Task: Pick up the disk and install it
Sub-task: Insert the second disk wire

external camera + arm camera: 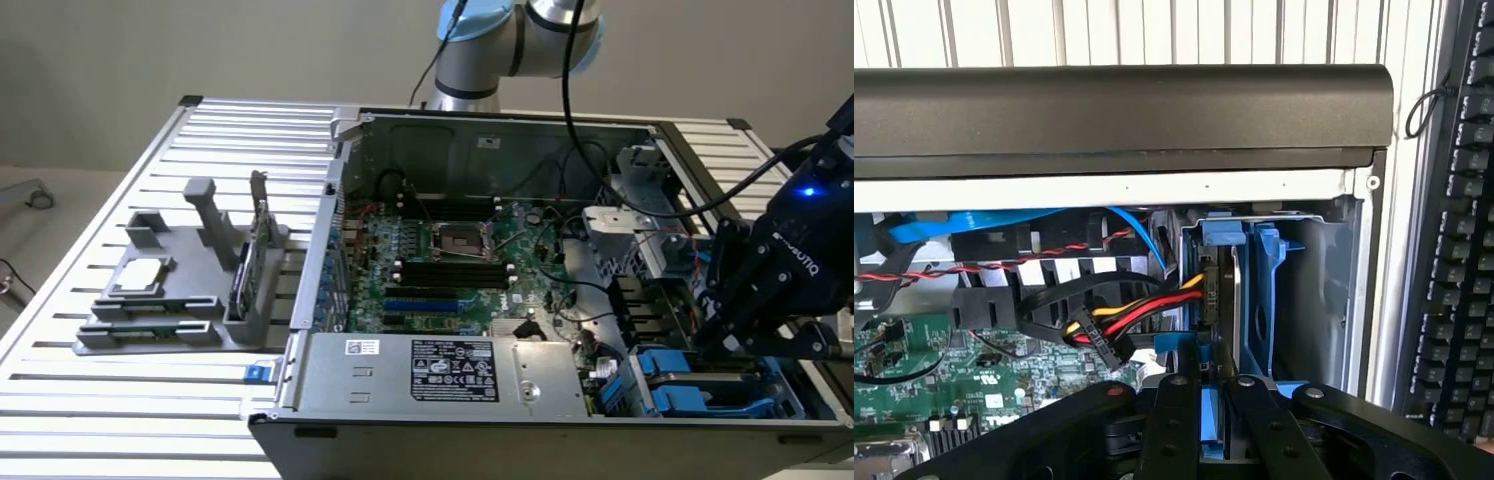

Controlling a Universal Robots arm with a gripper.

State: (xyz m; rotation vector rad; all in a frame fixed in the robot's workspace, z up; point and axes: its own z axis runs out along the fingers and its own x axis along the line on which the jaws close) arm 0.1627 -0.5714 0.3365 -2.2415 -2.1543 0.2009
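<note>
The gripper (1216,420) sits low in the drive corner of the open computer case (400,375), closed on the blue-framed disk (1216,300). Power cables (1124,315) crowd one side (red, yellow, black), an empty blue carrier (1266,290) and the bay wall (1324,290) the other. Above the motherboard (441,265) there is open room.

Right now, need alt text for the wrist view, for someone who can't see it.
The gripper is shut on the disk, a drive edged in bright blue, held upright over the drive bay at the corner of an open computer case. Red, yellow and black power cables plug in beside the bay, a green motherboard lies below, and a black keyboard sits outside the case.
</note>
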